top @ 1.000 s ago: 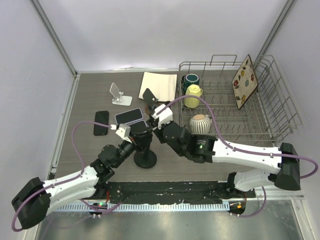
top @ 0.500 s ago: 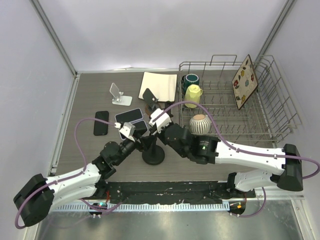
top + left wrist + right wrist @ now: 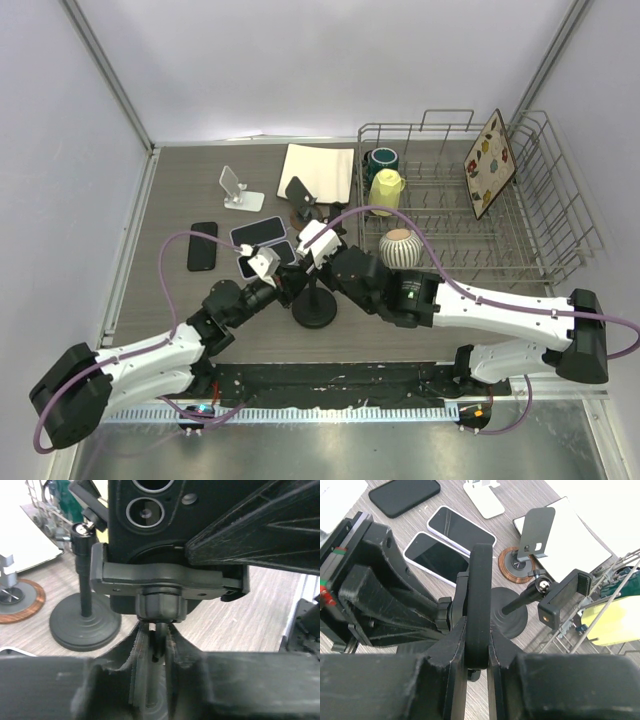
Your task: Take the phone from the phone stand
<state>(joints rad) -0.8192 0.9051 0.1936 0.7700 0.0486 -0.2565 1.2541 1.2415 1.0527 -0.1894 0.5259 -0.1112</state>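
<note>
Near centre of the surface point(image 3: 175, 205), the left claw point(image 3: 154, 634) is clamped on the stem of the phone stand point(image 3: 315, 315). The right claw point(image 3: 479, 636) is closed on the phone point(image 3: 480, 587), which sits in the stand's clamp. A second black stand point(image 3: 510, 619) crowds in just behind. Two pale-cased phones point(image 3: 461, 530) lie flat beyond it. The dish rack point(image 3: 530, 235) stands at far right.

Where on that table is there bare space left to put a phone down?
Bare wood lies in the far-left corner behind the white phone stand, and along the left edge beside the black phone. The middle is crowded: two more phones, the black stand, a notebook. The dish rack fills the right.
</note>
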